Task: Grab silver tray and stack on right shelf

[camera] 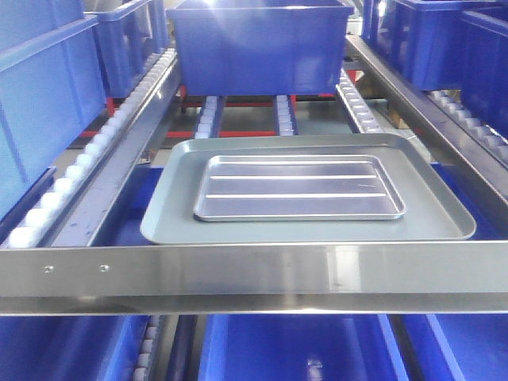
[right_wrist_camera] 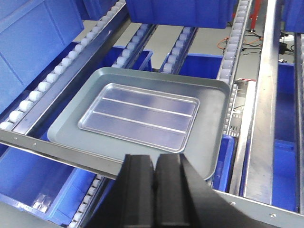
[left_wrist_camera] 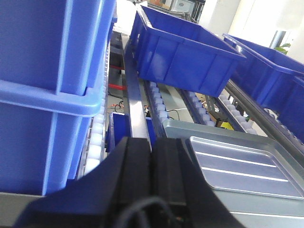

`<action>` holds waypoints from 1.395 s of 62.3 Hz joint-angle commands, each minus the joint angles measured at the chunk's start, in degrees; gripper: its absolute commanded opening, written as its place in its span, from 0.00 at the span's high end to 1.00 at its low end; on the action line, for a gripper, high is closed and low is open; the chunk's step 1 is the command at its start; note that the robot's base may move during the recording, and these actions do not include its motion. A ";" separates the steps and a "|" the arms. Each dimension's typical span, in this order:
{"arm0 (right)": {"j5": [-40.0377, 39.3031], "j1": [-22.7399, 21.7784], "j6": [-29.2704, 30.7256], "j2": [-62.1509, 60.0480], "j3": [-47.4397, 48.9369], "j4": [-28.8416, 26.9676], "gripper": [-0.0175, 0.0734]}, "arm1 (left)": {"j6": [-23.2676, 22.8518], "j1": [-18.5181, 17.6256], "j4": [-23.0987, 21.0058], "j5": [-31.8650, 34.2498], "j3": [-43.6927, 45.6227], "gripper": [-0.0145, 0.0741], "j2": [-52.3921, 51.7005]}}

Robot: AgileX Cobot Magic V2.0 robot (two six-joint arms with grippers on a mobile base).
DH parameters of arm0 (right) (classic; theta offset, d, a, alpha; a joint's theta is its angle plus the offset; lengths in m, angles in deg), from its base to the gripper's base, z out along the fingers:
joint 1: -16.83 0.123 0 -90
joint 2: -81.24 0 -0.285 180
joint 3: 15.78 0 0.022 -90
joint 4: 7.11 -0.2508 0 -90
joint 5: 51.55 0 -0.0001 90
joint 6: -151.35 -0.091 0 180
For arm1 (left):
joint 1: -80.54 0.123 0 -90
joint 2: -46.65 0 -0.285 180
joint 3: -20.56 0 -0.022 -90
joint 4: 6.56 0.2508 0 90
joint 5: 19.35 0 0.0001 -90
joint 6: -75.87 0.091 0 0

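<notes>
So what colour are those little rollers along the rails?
White rollers in rows; clearest in the right wrist view.

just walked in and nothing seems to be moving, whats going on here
A two-armed robot faces a roller flow rack. The silver tray lies inside a larger grey tray on the rack level behind the front bar. Neither arm touches it: the left gripper and right gripper are both shut and empty. Blue bins sit further up.

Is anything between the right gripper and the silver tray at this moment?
Nothing visible. The right gripper, fingers together, hangs above the flat steel front bar; beyond it the silver tray lies uncovered inside the larger grey tray.
</notes>
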 commanded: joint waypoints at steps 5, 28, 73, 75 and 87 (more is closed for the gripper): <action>-4.59 0.00 0.52 0.58 1.39 1.56 0.75 | -0.03 0.13 -0.43 4.69 -1.14 0.95 -0.94; -4.59 0.00 0.52 0.58 1.39 1.56 0.75 | -0.03 0.72 -0.68 3.99 -1.14 0.95 -0.94; -4.59 0.00 0.52 0.58 1.39 1.56 0.75 | 19.02 16.26 -8.12 -2.65 -1.14 0.95 -0.94; -4.59 0.00 0.52 0.58 1.39 1.56 0.75 | 19.02 15.31 -8.12 -2.35 -1.14 0.95 -0.94; -4.59 0.00 0.52 0.58 1.39 1.56 0.75 | 19.02 10.01 -8.12 -1.33 -1.14 0.95 -0.94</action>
